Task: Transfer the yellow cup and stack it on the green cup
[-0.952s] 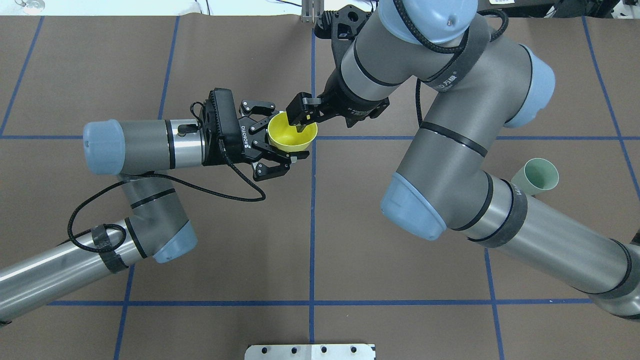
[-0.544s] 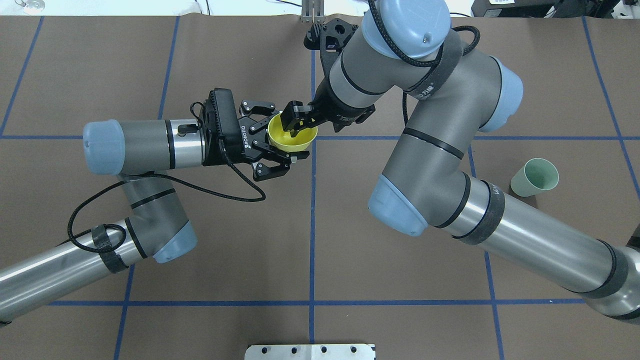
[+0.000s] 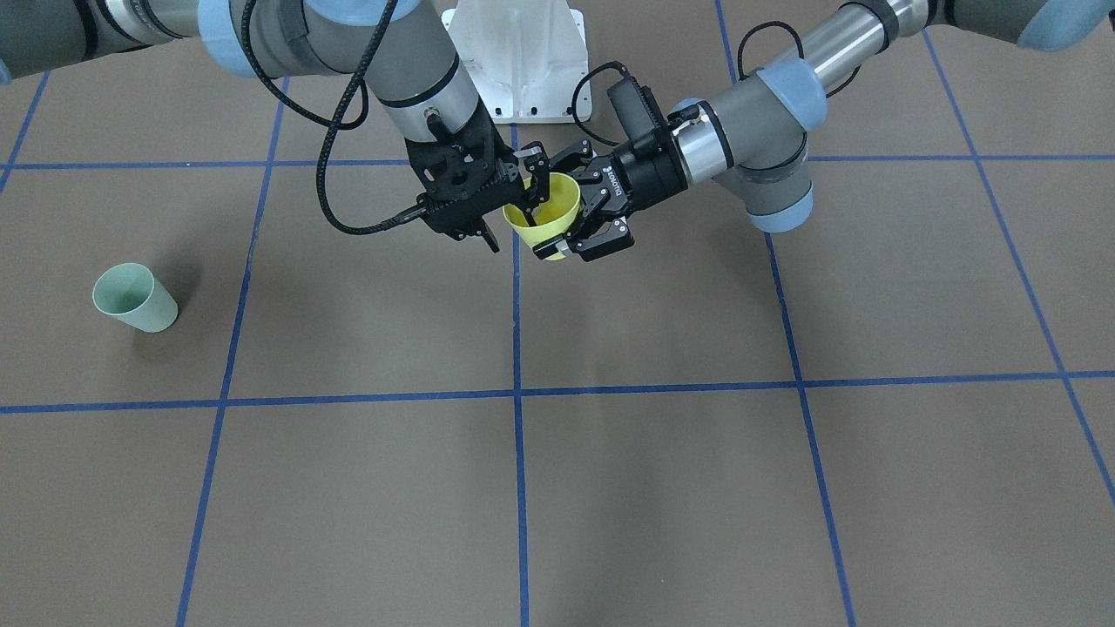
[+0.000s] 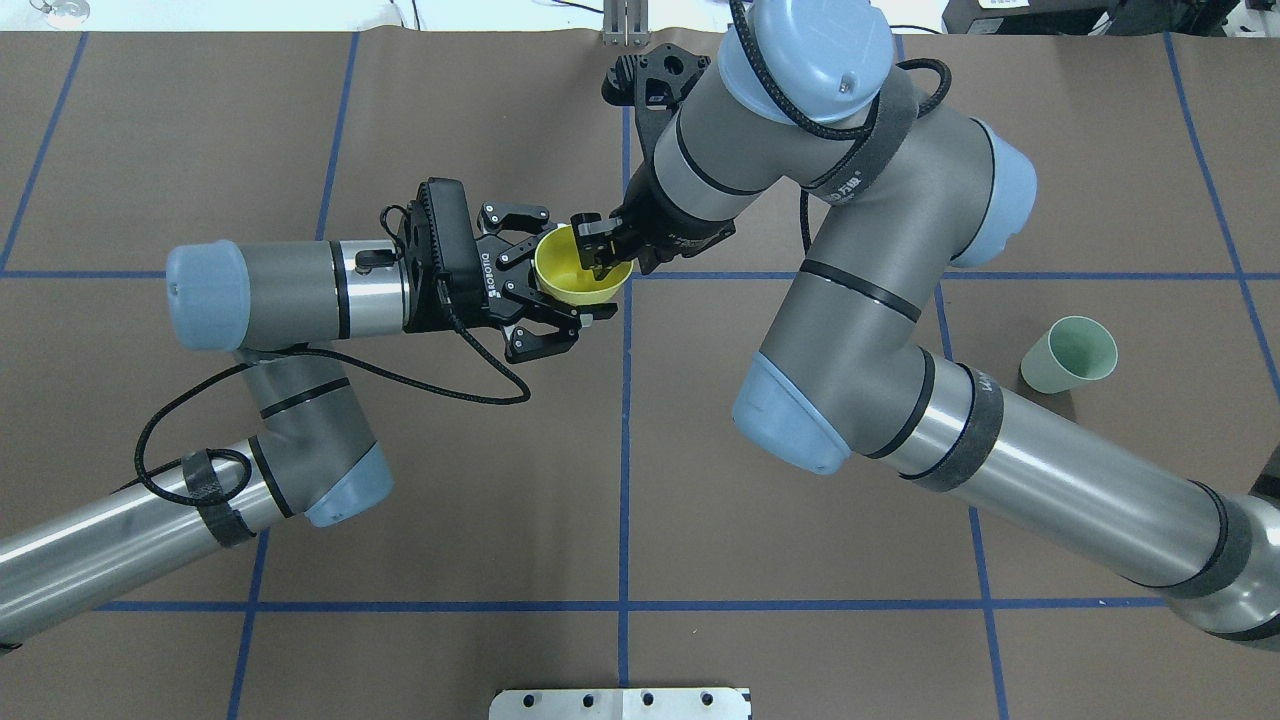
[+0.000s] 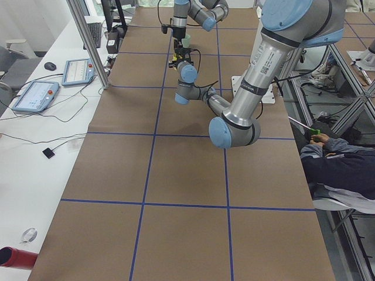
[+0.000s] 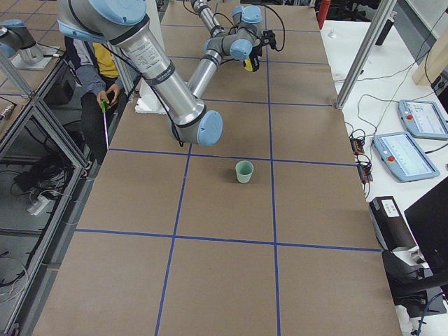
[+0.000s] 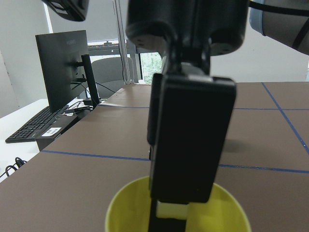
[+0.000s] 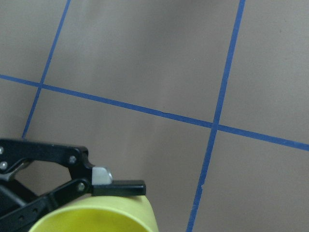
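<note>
The yellow cup point(image 4: 570, 285) is upright and held above the table's middle line, also in the front view point(image 3: 563, 207). My left gripper point(image 4: 578, 268) reaches in sideways and is shut on the cup's wall. My right gripper point(image 4: 597, 248) comes down from above with its jaws apart; one finger point(image 7: 186, 145) is inside the cup and the other is outside its rim. The right wrist view shows the cup's rim point(image 8: 96, 217) and a left fingertip. The green cup point(image 4: 1068, 355) stands alone, upright, far to my right point(image 3: 135, 298).
A white mounting plate point(image 3: 523, 52) sits at the robot's base and a metal plate point(image 4: 620, 703) at the far table edge. A seated operator point(image 6: 105, 70) is beside the table. Blue tape lines grid the brown table top point(image 4: 400, 480).
My right gripper has moved left and down onto the yellow cup's rim, one finger going inside it. The left gripper and cup have stayed still.
</note>
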Controlling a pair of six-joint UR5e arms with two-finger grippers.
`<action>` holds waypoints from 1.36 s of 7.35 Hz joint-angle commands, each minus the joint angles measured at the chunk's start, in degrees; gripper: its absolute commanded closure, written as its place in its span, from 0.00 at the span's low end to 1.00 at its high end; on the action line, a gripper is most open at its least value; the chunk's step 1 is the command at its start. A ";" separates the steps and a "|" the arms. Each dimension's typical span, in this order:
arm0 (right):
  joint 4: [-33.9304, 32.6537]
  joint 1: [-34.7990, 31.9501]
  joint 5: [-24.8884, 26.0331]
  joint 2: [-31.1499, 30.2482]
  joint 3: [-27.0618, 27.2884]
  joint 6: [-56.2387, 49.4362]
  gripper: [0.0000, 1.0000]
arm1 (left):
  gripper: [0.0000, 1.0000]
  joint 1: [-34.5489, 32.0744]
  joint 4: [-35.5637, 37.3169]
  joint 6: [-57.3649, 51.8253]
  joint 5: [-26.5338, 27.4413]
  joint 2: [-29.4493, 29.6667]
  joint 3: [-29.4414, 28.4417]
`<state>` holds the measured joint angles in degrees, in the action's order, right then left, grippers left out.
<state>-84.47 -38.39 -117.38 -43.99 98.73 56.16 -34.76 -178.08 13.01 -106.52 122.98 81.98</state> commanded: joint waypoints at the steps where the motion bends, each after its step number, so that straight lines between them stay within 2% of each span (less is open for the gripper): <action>1: 0.00 0.07 0.22 0.57 0.32 0.79 1.00 | 0.78 -0.04 0.02 0.00 0.00 -0.02 0.11; 3: 0.18 -0.02 0.22 0.84 0.32 0.97 1.00 | 0.53 -0.04 -0.07 0.09 -0.09 0.07 0.46; 4: 0.18 -0.02 0.22 0.75 0.32 0.97 1.00 | 0.01 0.05 -0.07 0.26 -0.09 0.07 0.47; 8: -0.08 -0.46 0.13 -0.13 1.55 0.97 1.00 | 0.00 0.05 -0.77 0.26 -0.09 -0.37 0.11; 10: -0.26 -2.99 -0.39 -1.44 2.16 0.88 1.00 | 0.00 0.05 -0.86 0.26 -0.09 -0.46 0.11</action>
<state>-84.58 -39.74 -117.45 -44.52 100.42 57.07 -34.72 -178.90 13.27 -106.60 122.59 82.07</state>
